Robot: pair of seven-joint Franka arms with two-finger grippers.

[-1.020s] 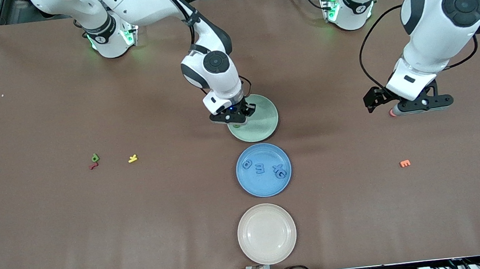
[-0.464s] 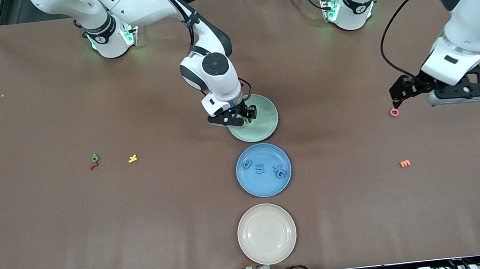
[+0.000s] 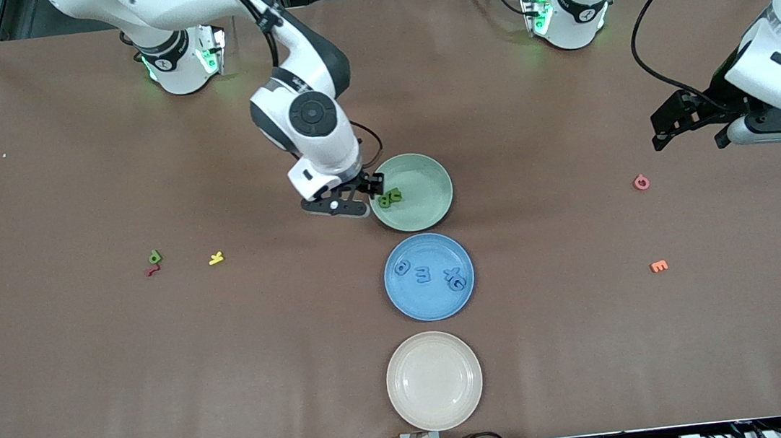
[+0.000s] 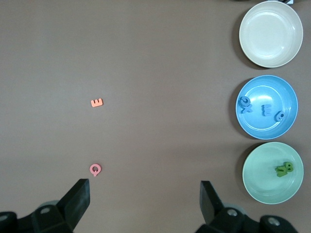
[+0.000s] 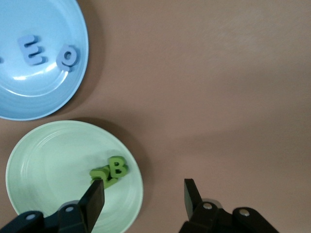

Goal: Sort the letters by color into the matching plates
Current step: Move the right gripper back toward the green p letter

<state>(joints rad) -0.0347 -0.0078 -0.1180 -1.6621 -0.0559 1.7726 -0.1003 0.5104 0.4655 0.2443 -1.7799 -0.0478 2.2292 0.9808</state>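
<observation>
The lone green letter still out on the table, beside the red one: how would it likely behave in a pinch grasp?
The green letter looks chunky and holds its shape, so probably stiff. It is tiny, so likely very light and apt to skid if nudged. The red letter lies close by it and might get bumped.

Green plate (image 3: 425, 204): pale mint, round, holds green letters (image 3: 389, 197) clustered near its rim toward the right arm's end | Blue plate (image 3: 431, 296): just nearer the front camera, holds four blue letters (image 3: 423, 274) in a row | Stray green letter (image 3: 155, 257): on the table toward the right arm's end, well apart from both plates
</observation>
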